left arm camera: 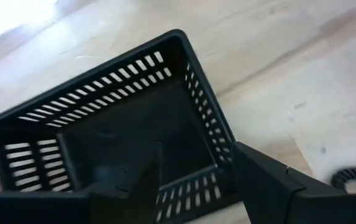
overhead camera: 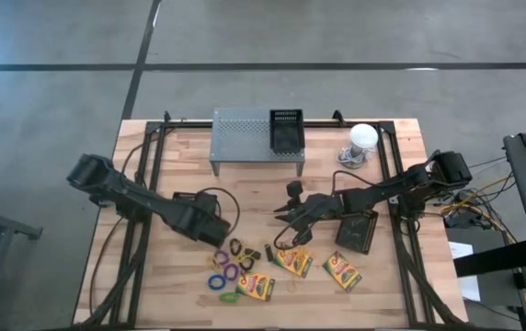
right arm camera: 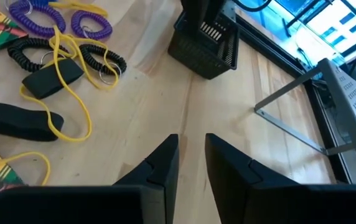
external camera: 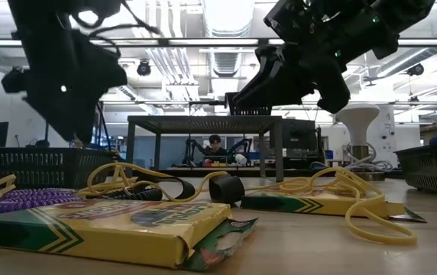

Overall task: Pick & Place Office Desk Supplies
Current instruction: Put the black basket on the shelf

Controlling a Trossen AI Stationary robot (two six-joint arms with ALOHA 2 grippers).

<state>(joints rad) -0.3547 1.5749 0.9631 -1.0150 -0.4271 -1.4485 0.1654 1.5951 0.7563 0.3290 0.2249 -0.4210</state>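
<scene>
High view: the left claw (overhead camera: 215, 230) sits over a black mesh bin (overhead camera: 192, 209) on the left half of the bench (overhead camera: 143, 276); the right claw (overhead camera: 286, 232) hangs at mid-bench, just above the crayon boxes (overhead camera: 292, 260) and beside a second bin (overhead camera: 357, 230). A third bin (overhead camera: 287, 129) rests on the grey perforated stand (overhead camera: 240, 136). Elastic loops (overhead camera: 226, 274), purple, blue, yellow and green, lie clustered between the two claws.

Low view: a crayon box (external camera: 104, 229) lies flat in the foreground, its end flap open; yellow bands (external camera: 364, 206) drape loosely over another box. Both arms hang above the bench.

Left wrist view: the left claw's fingers (left arm camera: 265, 180) straddle the near wall of the mesh bin (left arm camera: 103, 130), parted but not visibly clamped on it. The bin looks light and stiff; its thin slotted wall is the likely place to grip.

Right wrist view: the right claw (right arm camera: 192, 155) is nearly closed, a narrow gap between its fingers, holding nothing. Purple coils (right arm camera: 91, 22), black coils (right arm camera: 97, 59) and a black band (right arm camera: 19, 121) lie ahead. These appear soft, light and springy, best pinched across one strand; the boxes, thin card, probably need an edge grip.
</scene>
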